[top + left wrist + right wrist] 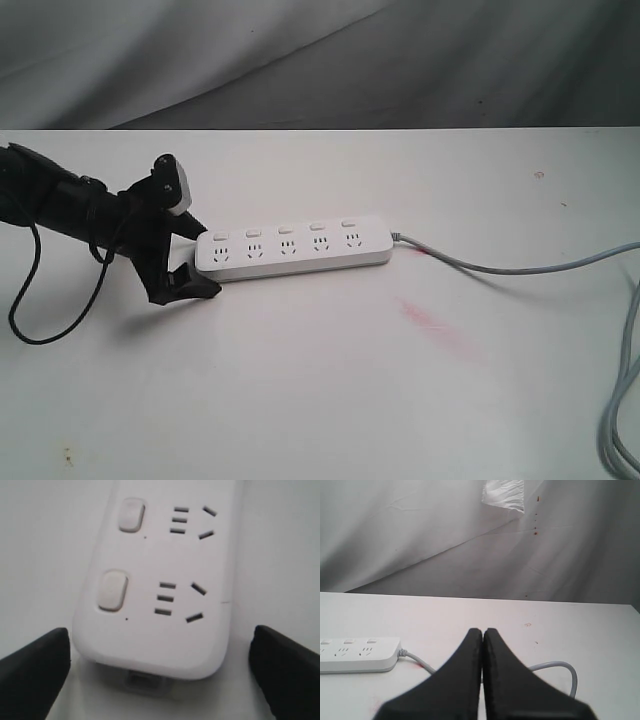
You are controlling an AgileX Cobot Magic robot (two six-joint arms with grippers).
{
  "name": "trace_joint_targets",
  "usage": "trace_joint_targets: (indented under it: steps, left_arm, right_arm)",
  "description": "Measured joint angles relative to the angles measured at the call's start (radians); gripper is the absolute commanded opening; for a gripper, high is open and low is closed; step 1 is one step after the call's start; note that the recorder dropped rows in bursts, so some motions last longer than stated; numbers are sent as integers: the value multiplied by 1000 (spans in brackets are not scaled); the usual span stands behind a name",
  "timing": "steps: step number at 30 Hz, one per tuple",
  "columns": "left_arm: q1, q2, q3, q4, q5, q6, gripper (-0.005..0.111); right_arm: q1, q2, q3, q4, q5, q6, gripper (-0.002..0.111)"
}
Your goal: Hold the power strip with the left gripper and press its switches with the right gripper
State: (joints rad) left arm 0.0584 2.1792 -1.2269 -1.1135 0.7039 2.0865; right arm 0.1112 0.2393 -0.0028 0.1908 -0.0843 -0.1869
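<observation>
Your left tool (198, 258) was spread wide around the free end of the power strip (292, 243), with a gap showing on both sides. The strip lay flat on the worktop (320, 400). Your right tool (483, 635) was clenched on nothing, well off past the strip's cord (500, 268) end.
</observation>
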Motion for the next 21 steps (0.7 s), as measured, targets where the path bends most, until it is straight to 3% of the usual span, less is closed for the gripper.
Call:
trace_joint_targets:
  steps: [3,10,21]
  left_arm:
    - [0,0,0,0,9,0,87]
    - [0,3,0,0,18,0,59]
    - [0,3,0,0,18,0,58]
  right_arm:
    - [0,0,0,0,0,0,0]
    - [0,0,0,0,0,0,0]
    - [0,0,0,0,0,0,0]
